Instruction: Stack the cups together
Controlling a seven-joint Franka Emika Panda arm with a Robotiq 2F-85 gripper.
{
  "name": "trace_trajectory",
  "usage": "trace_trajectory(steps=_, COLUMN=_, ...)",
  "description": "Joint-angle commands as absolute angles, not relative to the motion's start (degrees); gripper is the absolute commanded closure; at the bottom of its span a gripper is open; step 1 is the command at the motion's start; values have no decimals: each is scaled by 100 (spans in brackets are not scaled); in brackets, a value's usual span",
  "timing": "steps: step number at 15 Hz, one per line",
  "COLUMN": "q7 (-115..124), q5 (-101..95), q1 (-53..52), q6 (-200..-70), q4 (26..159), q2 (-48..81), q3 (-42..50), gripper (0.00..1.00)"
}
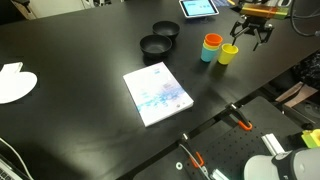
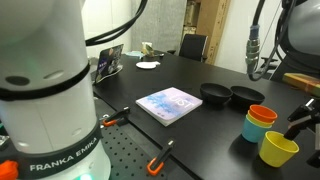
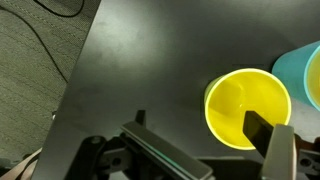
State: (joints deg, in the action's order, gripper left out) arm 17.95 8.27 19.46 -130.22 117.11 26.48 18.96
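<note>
An orange cup sits nested in a teal-blue cup at the far right of the black table; both show in the other exterior view, orange in teal. A yellow cup stands upright right beside them, also in an exterior view. I see a second yellow cup nested between the orange and teal ones. My gripper hovers just beside and above the yellow cup. In the wrist view the gripper is open and empty, with the yellow cup below its right finger and the teal rim at the right edge.
A book lies mid-table. Two black bowls stand behind it. A tablet lies at the back and a white plate at the far end. Orange clamps grip the table edge.
</note>
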Motion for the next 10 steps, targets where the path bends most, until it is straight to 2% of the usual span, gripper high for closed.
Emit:
trace_trajectory(steps=1, q7=1307, q5=1076, q1=2081, q6=-13376, q4=11861, q2=2675, q3=1731, gripper=0)
trace_trajectory(steps=9, q7=944, q5=1468, q1=2159, q6=-13968, q4=11919, q2=2952, q3=1552, gripper=0)
trace_trajectory(steps=10, q7=960, q5=1474, q1=2160, q6=-13969, q4=11899, q2=2989, q3=1552, gripper=25)
